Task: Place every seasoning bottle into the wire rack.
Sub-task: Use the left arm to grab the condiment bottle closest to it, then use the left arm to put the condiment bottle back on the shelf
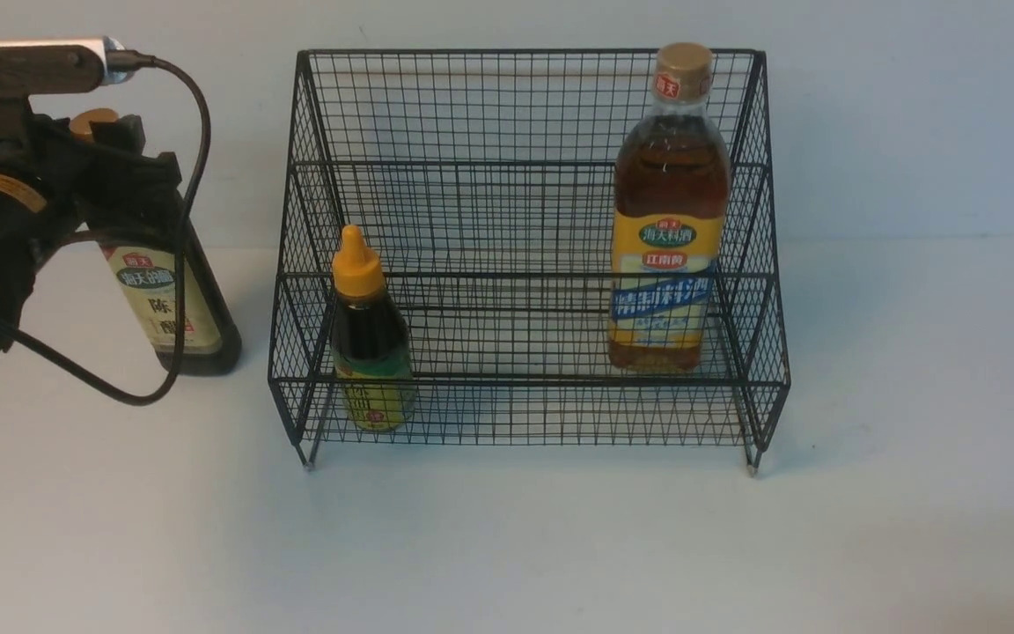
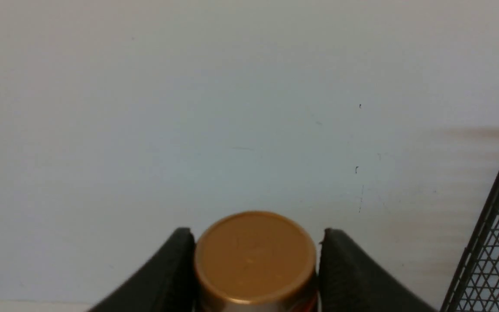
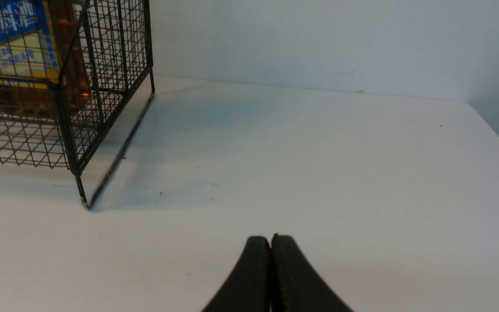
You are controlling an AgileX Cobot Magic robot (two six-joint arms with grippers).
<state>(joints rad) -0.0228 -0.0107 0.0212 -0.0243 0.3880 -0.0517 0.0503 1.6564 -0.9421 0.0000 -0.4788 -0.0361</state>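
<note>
Left fingers (image 2: 171, 268): partway closed, one pad on each side of the tan cap (image 2: 254, 255). Both sides look to be in contact, so I read this as a grip on the dark bottle (image 1: 174, 304). I cannot judge how firm it is.

Right fingers (image 3: 254, 273): pressed together, holding nothing, low over bare table (image 1: 507, 546) off the rack's right side.

The dark bottle stands upright on the table, outside the wire rack (image 1: 507, 106) and just beside its left wall. My left arm hides its shoulder and neck in the front view.

In the rack, the small bottle (image 1: 370, 343) with the orange nozzle stands in the low front tier at the left. The amber bottle (image 1: 667, 220) stands on the step behind it, at the right.

Step in hand, as I judge it: taking hold of the third and last bottle. Two are in, one is left.

The next move calls for a straight lift, high enough for the base to clear the rack's top rim. Then I carry it right over the open middle and lower it between the other two. With the grip only on the cap, the tall body may swing.
</note>
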